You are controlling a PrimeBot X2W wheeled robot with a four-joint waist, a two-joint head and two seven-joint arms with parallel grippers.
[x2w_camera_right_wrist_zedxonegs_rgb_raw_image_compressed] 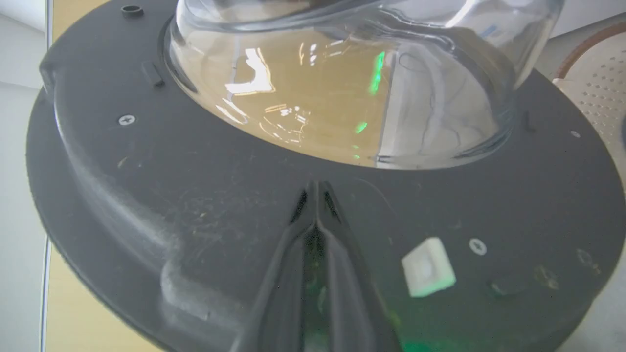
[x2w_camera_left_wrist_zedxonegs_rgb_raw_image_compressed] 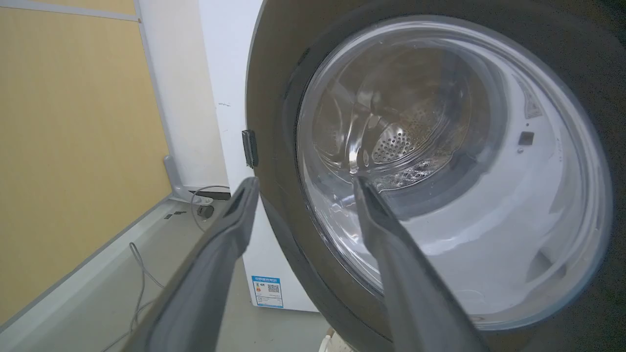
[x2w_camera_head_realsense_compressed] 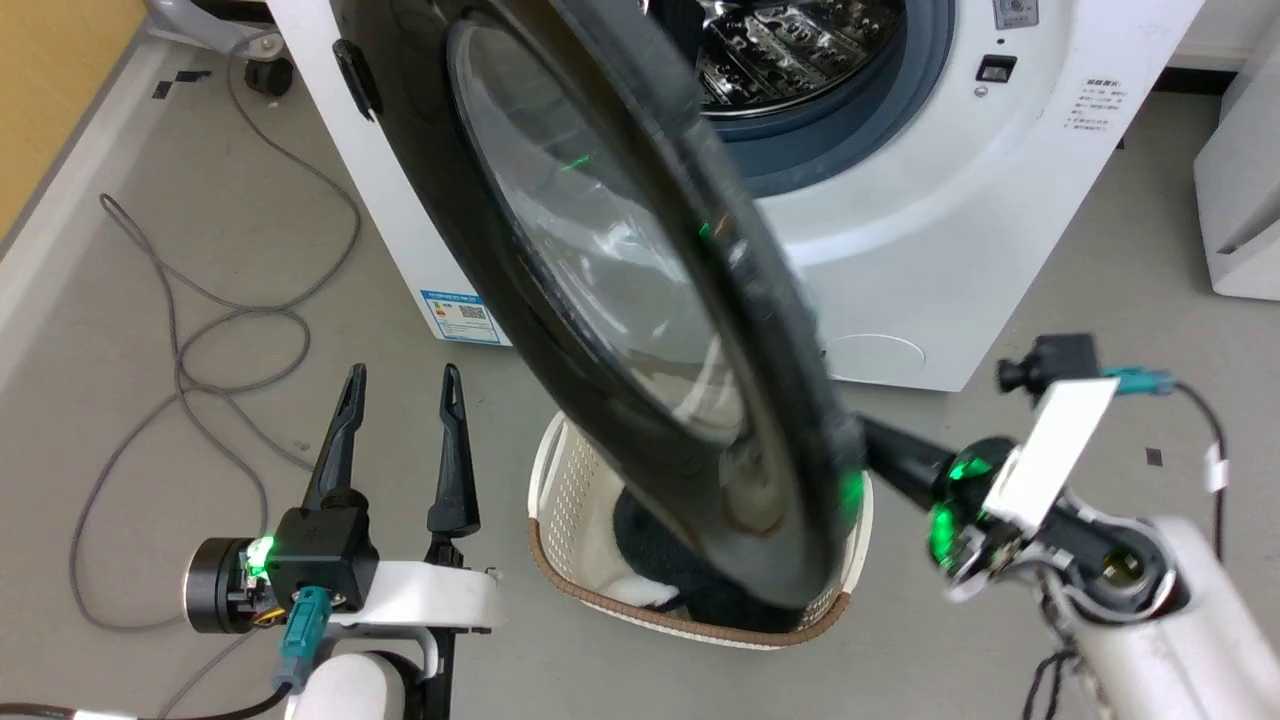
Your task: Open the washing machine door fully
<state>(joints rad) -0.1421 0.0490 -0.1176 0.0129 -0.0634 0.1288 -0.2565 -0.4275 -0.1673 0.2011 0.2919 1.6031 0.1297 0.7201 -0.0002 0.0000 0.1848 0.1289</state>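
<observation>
Black and glossy, the washing machine door [x2w_camera_head_realsense_compressed: 620, 300] stands partway open, swung out from the white washing machine [x2w_camera_head_realsense_compressed: 900, 250] on the hinge at the machine's left side. In the head view it shows nearly edge-on, with its lower rim over a laundry basket [x2w_camera_head_realsense_compressed: 548, 470] on the floor. Behind it the steel drum [x2w_camera_head_realsense_compressed: 790, 50] mouth is uncovered.

The right end effector [x2w_camera_right_wrist_zedxonegs_rgb_raw_image_compressed: 318, 193] has its two fingers clenched together, grasping nothing. In the right wrist view the tips are set against the door's dark inner face, just below the bulging glass bowl. The left end effector [x2w_camera_head_realsense_compressed: 403, 385] is released, fingers spread. It hovers apart from the door on the outer side, looking at the glass.

I judge the step in hand to be the push: the door is unlatched and well off the machine's front, but not yet folded right back.

The next move calls for the right arm to sweep leftward and follow the door's arc about the hinge. Its tips should stay pressed on the flat plastic rather than sliding onto the smooth glass. The left end effector seems to sit in the door's path, so it may have to draw aside.
</observation>
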